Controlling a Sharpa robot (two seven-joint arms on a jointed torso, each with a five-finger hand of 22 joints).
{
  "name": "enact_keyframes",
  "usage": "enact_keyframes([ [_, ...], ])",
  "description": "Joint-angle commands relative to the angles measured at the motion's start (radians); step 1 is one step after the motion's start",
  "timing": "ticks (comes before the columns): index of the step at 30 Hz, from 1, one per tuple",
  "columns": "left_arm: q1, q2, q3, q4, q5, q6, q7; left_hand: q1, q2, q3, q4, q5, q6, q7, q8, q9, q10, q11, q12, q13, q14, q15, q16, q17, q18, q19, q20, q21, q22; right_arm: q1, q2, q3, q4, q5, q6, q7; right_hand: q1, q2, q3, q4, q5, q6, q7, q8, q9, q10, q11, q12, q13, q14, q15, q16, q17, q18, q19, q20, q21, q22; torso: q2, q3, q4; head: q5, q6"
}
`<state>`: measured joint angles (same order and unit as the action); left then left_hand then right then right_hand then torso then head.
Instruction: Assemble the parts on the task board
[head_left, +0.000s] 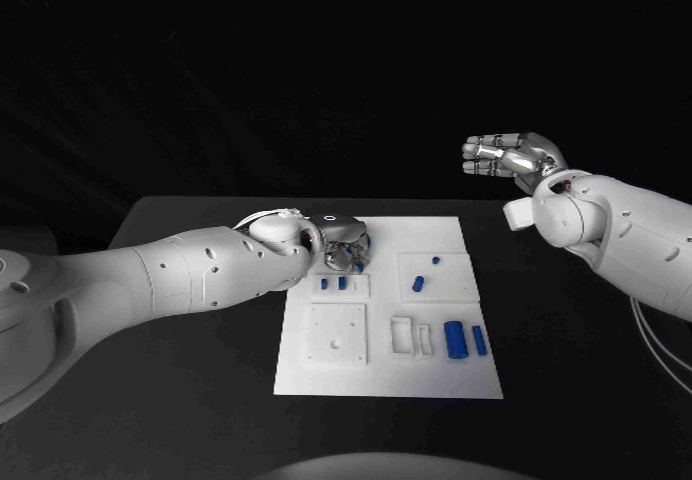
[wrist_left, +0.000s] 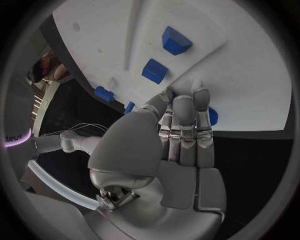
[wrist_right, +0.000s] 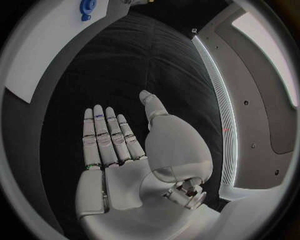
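left hand (head_left: 343, 247) over task board (head_left: 433, 385), fingertips hiding part (wrist_left: 211, 116) (grip unclear)

left hand (head_left: 342, 246) grasp unclear, blue part (wrist_left: 211, 116) hidden behind fingertips (wrist_left: 201, 96)

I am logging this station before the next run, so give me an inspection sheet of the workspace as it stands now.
Surface: black table, bare around the board.
Job's things: white task board lies flat mid-table; blue parts lie near its right edge, smaller ones and sit further back.
Clutter: nothing seen.
Hands: left hand is low over the board's far left corner, fingertips at a blue piece; whether it grips is unclear. Right hand is raised off the table, fingers extended, holding nothing.
Cables: thin white cables hang under the right arm.
Surroundings: dark backdrop.
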<state>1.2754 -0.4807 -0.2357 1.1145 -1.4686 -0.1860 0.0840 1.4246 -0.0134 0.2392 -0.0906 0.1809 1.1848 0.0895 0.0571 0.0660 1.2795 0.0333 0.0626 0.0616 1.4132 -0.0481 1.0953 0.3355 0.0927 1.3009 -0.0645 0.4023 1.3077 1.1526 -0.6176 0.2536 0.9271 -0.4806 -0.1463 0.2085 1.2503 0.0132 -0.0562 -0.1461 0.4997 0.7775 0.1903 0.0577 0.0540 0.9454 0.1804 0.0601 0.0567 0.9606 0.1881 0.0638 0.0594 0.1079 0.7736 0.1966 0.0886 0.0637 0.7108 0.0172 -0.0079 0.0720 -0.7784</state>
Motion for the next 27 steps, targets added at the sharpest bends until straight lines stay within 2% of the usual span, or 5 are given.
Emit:
enact_keyframes([
  [1, -0.004, 0.001, -0.002, 0.001, 0.003, 0.004, 0.016, 0.0, 0.012, -0.001, -0.013, 0.009, 0.013, 0.001, 0.006, 0.002, 0.015, 0.001, -0.004, -0.001, 0.008, 0.001, 0.003, 0.0, 0.014, 0.0, 0.002, 0.01, 0.022, 0.0, 0.001, 0.0, 0.001, -0.003, 0.016, 0.011, 0.001, 0.01, -0.004, 0.0, 0.004, -0.006, -0.001, -0.005, -0.001, -0.003, 0.001, -0.004, -0.001, -0.006, 0.001, -0.001, 0.001, -0.005, -0.003, 0.001, -0.002, 0.0, 0.0, -0.0002, 0.0004, 0.0, 0.0],
  [4, -0.004, 0.0, -0.002, 0.002, 0.009, -0.009, 0.021, -0.007, 0.02, -0.007, -0.029, 0.01, 0.015, 0.001, 0.007, 0.002, 0.017, 0.0, -0.003, -0.001, 0.012, 0.001, 0.0, -0.003, 0.015, -0.004, 0.001, 0.023, 0.021, 0.0, 0.002, 0.0, 0.001, -0.003, 0.016, 0.011, 0.001, 0.01, -0.004, 0.0, 0.004, -0.006, -0.001, -0.005, -0.001, -0.003, 0.001, -0.004, -0.001, -0.006, 0.001, -0.001, 0.001, -0.005, -0.003, 0.001, -0.002, 0.0, 0.0, 0.0, 0.0005, 0.001, 0.0],
  [16, -0.008, -0.011, 0.0, 0.011, 0.045, -0.046, 0.025, -0.012, 0.021, -0.008, -0.032, 0.014, 0.014, 0.001, 0.006, 0.001, 0.015, 0.002, -0.004, -0.001, 0.01, 0.001, -0.002, -0.004, 0.017, -0.007, 0.002, 0.028, 0.021, 0.0, 0.002, 0.0, -0.002, -0.004, 0.016, 0.012, 0.001, 0.01, -0.004, 0.0, 0.004, -0.006, -0.001, -0.005, -0.001, -0.003, 0.001, -0.004, -0.001, -0.006, 0.001, -0.001, 0.001, -0.005, -0.003, 0.001, -0.002, 0.0, -0.001, -0.0008, -0.0004, 0.003, 0.004],
  [20, -0.007, -0.03, 0.007, 0.03, 0.062, -0.05, 0.024, -0.014, 0.02, -0.008, -0.033, 0.015, 0.014, 0.001, 0.006, 0.001, 0.014, 0.002, -0.004, -0.001, 0.01, 0.001, -0.003, -0.004, 0.018, -0.007, 0.003, 0.029, 0.02, 0.0, 0.0, 0.0, -0.002, -0.005, 0.016, 0.012, 0.001, 0.01, -0.004, 0.0, 0.004, -0.006, -0.001, -0.005, -0.001, -0.003, 0.001, -0.004, -0.001, -0.006, 0.001, -0.001, 0.001, -0.005, -0.003, 0.001, -0.002, 0.0, -0.001, -0.0002, 0.0014, 0.001, 0.004],
  [27, -0.005, -0.073, 0.032, 0.085, 0.088, -0.049, 0.018, -0.014, 0.019, -0.008, -0.035, 0.014, 0.013, 0.002, 0.006, 0.001, 0.014, 0.003, -0.004, -0.001, 0.009, 0.001, -0.003, -0.005, 0.019, -0.009, 0.003, 0.03, 0.02, 0.0, -0.004, 0.0, -0.002, -0.005, 0.016, 0.011, 0.001, 0.01, -0.004, 0.0, 0.004, -0.006, -0.001, -0.005, -0.001, -0.003, 0.001, -0.004, -0.001, -0.006, 0.001, -0.001, 0.001, -0.005, -0.003, 0.001, -0.002, 0.0, -0.001, -0.0002, 0.0027, 0.0, 0.006],
])
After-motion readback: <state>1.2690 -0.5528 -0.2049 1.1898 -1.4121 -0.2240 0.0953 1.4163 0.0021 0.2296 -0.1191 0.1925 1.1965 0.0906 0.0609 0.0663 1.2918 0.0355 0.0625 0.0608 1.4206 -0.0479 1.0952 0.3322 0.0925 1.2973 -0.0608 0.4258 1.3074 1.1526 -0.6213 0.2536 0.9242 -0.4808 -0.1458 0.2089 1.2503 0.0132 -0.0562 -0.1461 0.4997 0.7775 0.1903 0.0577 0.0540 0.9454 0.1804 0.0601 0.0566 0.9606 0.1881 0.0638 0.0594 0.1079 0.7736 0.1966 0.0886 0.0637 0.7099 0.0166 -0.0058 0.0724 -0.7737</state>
